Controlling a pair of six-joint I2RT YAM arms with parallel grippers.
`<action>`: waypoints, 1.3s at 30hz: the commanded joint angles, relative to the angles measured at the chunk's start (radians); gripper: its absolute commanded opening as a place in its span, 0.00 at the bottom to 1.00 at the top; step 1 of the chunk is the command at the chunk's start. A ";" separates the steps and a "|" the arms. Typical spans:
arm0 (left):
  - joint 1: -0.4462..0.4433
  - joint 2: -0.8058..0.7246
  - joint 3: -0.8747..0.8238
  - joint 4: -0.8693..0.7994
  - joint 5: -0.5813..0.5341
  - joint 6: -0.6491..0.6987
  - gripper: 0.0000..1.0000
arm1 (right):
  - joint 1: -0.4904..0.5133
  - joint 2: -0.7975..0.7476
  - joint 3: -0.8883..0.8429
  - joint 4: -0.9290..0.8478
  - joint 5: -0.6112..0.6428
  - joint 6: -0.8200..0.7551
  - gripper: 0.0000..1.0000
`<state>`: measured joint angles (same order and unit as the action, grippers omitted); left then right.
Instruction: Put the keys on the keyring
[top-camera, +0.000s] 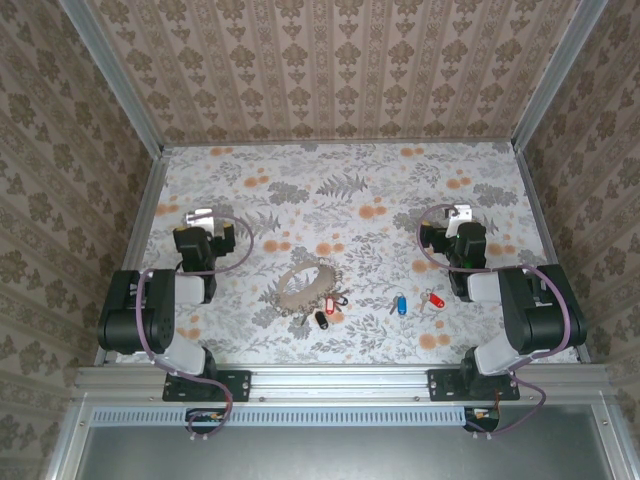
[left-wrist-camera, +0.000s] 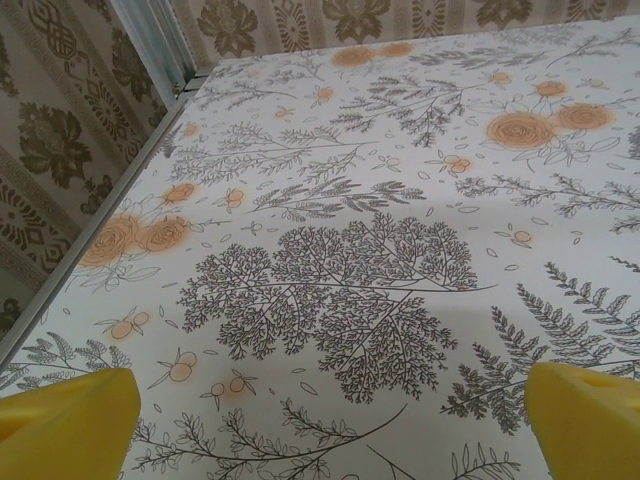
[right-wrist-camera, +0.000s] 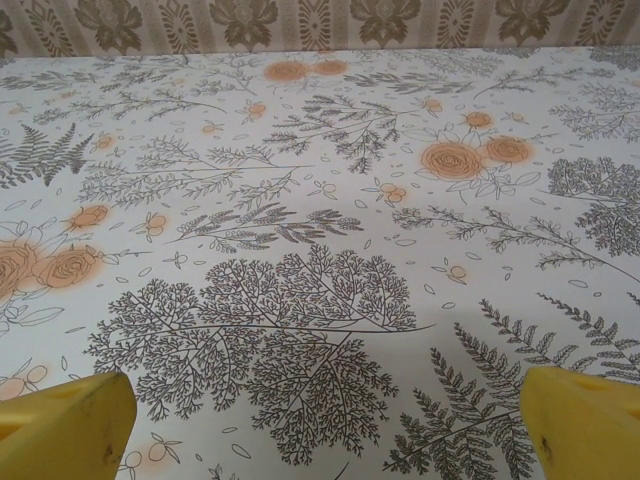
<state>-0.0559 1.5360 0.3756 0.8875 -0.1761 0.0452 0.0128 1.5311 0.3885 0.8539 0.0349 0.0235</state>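
Keyring (top-camera: 303, 283) lies near the middle of the tabletop (top-camera: 400, 190), with keys (top-camera: 331, 303) scattered just right of it toward the near edge. Left tool (top-camera: 203, 216) and right tool (top-camera: 458, 212) both stand wide open and empty, well apart from them. Nothing seems threaded yet; next, probably, a tool must reach a key.

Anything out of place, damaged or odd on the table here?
Nothing stands out. The keyring looks intact, the keys lie loose on its near and right sides, and the left gripper and right gripper are open, away from them.
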 joint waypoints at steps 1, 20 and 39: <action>-0.005 -0.042 -0.039 0.066 0.039 0.014 1.00 | 0.016 -0.044 -0.037 0.065 -0.024 -0.029 0.99; 0.061 -0.517 0.291 -1.057 0.264 -0.542 1.00 | 0.063 -0.365 0.344 -1.051 -0.429 0.593 0.85; -0.272 -0.270 0.373 -1.303 0.440 -0.453 0.80 | 0.494 -0.289 0.296 -0.993 -0.327 0.758 0.60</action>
<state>-0.3096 1.2510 0.7246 -0.3454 0.2359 -0.4442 0.4690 1.2018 0.6857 -0.1699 -0.2996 0.7361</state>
